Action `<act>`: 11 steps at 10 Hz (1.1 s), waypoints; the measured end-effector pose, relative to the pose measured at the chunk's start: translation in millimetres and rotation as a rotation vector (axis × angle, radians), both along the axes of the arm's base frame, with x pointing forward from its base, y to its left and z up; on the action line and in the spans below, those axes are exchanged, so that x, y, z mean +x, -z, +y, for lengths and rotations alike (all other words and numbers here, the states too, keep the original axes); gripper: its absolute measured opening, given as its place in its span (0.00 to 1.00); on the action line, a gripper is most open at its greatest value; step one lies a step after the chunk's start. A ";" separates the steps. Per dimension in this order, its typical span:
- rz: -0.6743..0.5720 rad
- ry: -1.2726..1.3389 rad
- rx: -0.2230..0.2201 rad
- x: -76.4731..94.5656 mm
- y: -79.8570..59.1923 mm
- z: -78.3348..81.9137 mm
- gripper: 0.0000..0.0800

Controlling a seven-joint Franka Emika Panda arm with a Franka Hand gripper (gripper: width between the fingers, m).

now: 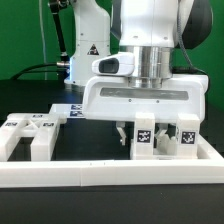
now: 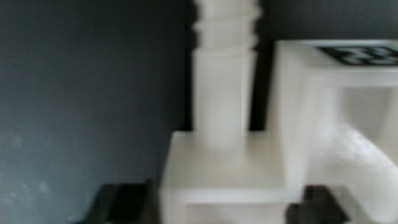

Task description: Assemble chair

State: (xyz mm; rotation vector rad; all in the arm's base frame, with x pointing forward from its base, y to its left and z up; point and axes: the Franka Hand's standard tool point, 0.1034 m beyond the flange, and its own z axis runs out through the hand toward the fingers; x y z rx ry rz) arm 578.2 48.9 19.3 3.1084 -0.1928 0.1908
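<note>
My gripper (image 1: 142,126) reaches straight down just behind the border rail. In the wrist view the gripper (image 2: 224,200) has its dark fingers (image 2: 121,202) closing on both sides of a white blocky chair part (image 2: 224,165). A turned post rises from this part. The part stands on the table and shows a tag in the exterior view (image 1: 145,136). Close beside it stands a second white tagged chair part (image 1: 185,139), which also shows in the wrist view (image 2: 342,100). The two look touching or nearly so. More white chair parts (image 1: 27,136) lie at the exterior view's left.
The long white border rail (image 1: 110,176) runs across the front, close to the part about to be gripped. The marker board (image 1: 72,110) lies farther back at the left. The robot base (image 1: 88,45) stands behind. The table is black.
</note>
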 end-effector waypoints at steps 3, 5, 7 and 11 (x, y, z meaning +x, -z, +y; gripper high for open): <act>0.000 0.003 -0.001 0.1 -0.1 -2.0 0.04; 0.000 0.003 -0.001 0.1 -0.1 -1.9 0.04; -0.002 0.003 -0.001 0.6 -1.6 -4.8 0.04; 0.013 0.017 0.014 -0.8 -32.3 -15.0 0.04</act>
